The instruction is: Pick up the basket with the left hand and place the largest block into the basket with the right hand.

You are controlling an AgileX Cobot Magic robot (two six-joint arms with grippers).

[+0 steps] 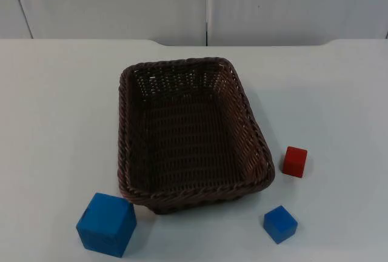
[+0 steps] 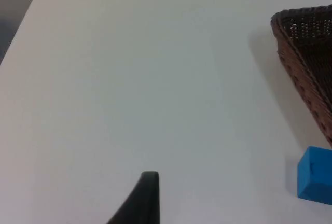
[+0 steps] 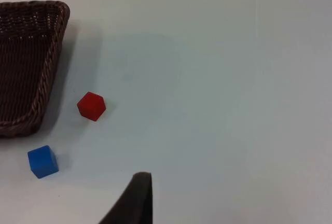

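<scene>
- Dark brown woven wicker basket (image 1: 191, 131), rectangular and empty, sits flat mid-desk, nearer the back edge; nothing holds it.
- Large blue cube block (image 1: 107, 224) sits by the desk's front edge, just beside the basket's front-left corner. It is the largest block, so the task's target.
- Small blue cube block (image 1: 280, 223) sits by the front edge off the basket's front-right corner; small red cube block (image 1: 295, 161) is just beside the basket's right wall.
- White desk (image 1: 54, 122) carries all of it.
- Left gripper: one black fingertip (image 2: 142, 195) is seen over bare desk, well apart from the basket's left side. Cannot tell if the fingers are open or closed.
- Right gripper: one black fingertip (image 3: 136, 195) hangs over bare desk, right of the red and small blue blocks. Fingers' state cannot be told either.
- Step in hand, by my read: left arm goes to the basket first.
- To do it well: take the left long rim mid-length, one finger inside and one outside the wall, and lift level so it doesn't tip.
- Keep clear of the large blue block at that corner; the right arm must cross over to reach it.
</scene>
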